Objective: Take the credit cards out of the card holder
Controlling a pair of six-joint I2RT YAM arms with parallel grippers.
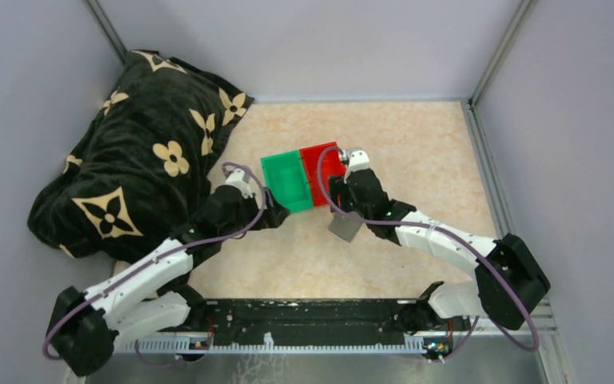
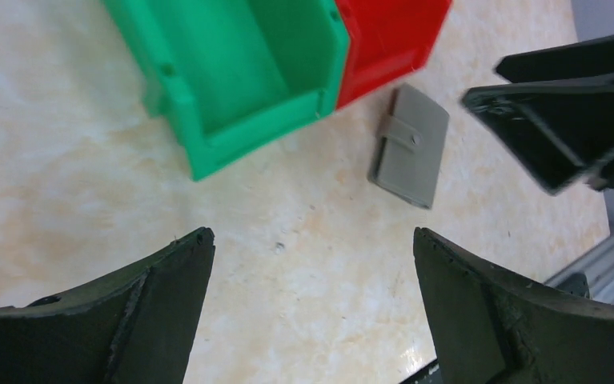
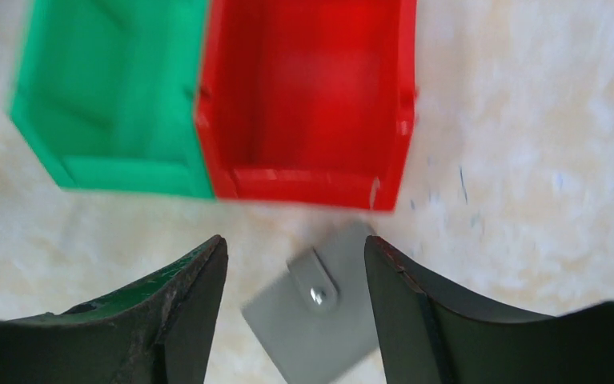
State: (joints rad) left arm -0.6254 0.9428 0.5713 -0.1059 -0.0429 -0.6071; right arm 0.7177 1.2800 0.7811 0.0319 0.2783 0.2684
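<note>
Right tool (image 3: 295, 244) hovers partly open, gripping nothing, with the small flat grey snap-tab card holder (image 3: 319, 320) lying closed on the beige marbled worktop (image 3: 527, 160) below and between its fingers. Just ahead of this tool sit the red plastic bin (image 3: 303, 184) and, touching its left side, the green plastic bin (image 3: 127, 172). Left tool (image 2: 311, 232) is wide open and empty; the card holder lies ahead to its right.

1 grey card holder (image 1: 344, 227). 2 plastic bins: 1 green bin (image 1: 286, 182), 1 red bin (image 1: 319, 172). 1 black flower-print cloth (image 1: 127, 160). 2 robot arms, 2 grippers: 1 left gripper (image 2: 311, 234), 1 right gripper (image 3: 295, 240).
</note>
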